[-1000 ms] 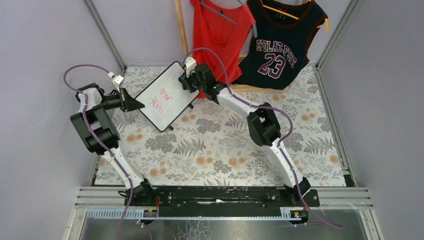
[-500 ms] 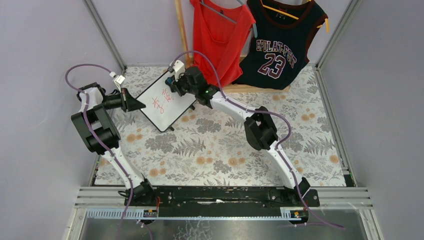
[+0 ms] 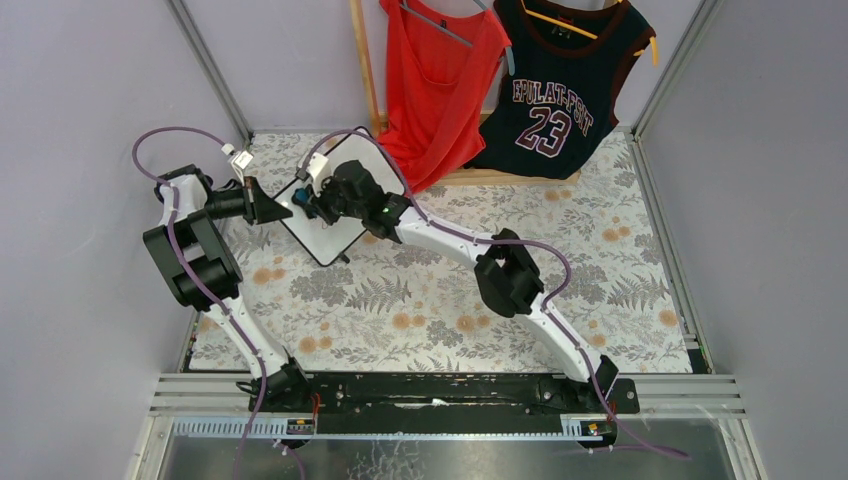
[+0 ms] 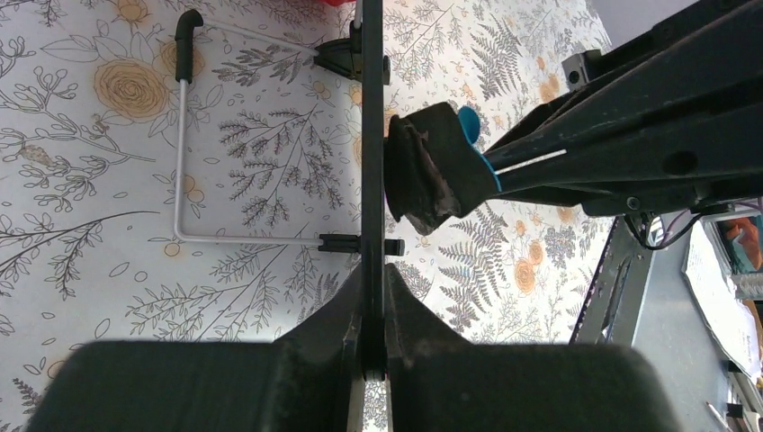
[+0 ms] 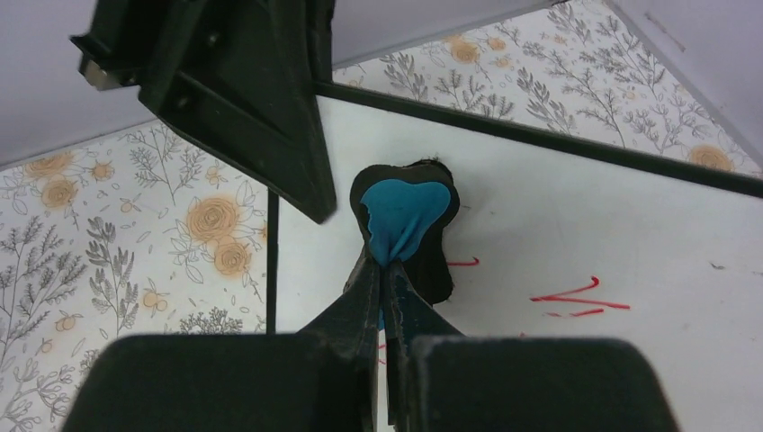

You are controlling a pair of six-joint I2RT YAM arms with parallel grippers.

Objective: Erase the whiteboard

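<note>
Right now the bench [image 3: 450,300], under its floral cloth, is boxed in by grey walls on the left, back and right, with the arms' rail along the near edge. The widest stretch of open cloth lies in the middle and to the right, past the right arm's elbow. Two garments hang at the back: a dark jersey [image 3: 565,90] and a red top [image 3: 440,80], whose hem comes down near the board's far corner.

The whiteboard [image 3: 332,235] sits in the back-left part of the bench, close to the left wall, so room is tight on that side. My left pincer [image 3: 275,210] is clamped on the board's left edge. From the left wrist I see the board edge-on as a thin dark line, with its wire stand [image 4: 180,162] on the back side. Whether its feet touch the cloth I cannot tell.

My right pincer [image 3: 305,195] reaches across the board's face and is closed on the eraser [image 5: 405,216], blue on top with dark felt beneath; the felt presses flat against the white surface just beside the left pincer.

The board's face is white inside a thin black frame. A few short red strokes [image 5: 576,295] show to the right of the eraser, and one small dash just beside it.
</note>
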